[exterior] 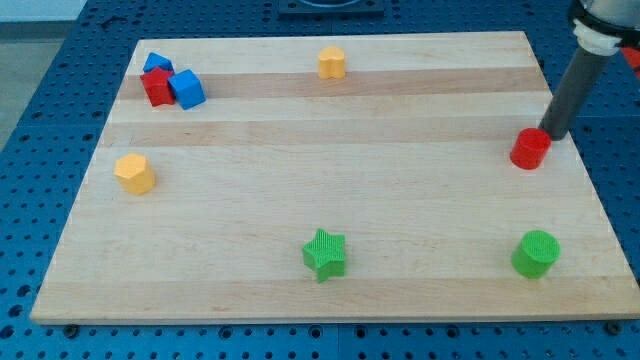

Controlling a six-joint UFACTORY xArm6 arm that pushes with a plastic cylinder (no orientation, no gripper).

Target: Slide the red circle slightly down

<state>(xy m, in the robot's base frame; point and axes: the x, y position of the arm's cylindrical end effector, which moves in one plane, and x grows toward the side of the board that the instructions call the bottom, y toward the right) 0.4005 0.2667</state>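
Wooden bench (330,180) on blue pegboard; my tip (552,135) (a bare rod, no gripper, holding nothing) touches the red circle (529,150) at right; an off-centre push could slide it off the edge

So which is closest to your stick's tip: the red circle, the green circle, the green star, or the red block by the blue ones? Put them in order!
From my tip:
1. Red circle, right beside it, just below-left.
2. Green circle, the view's bottom right.
3. Green star, bottom middle.
4. Red block, the view's top left.

Red circle (529,149), green star (325,254), pale board (300,120).
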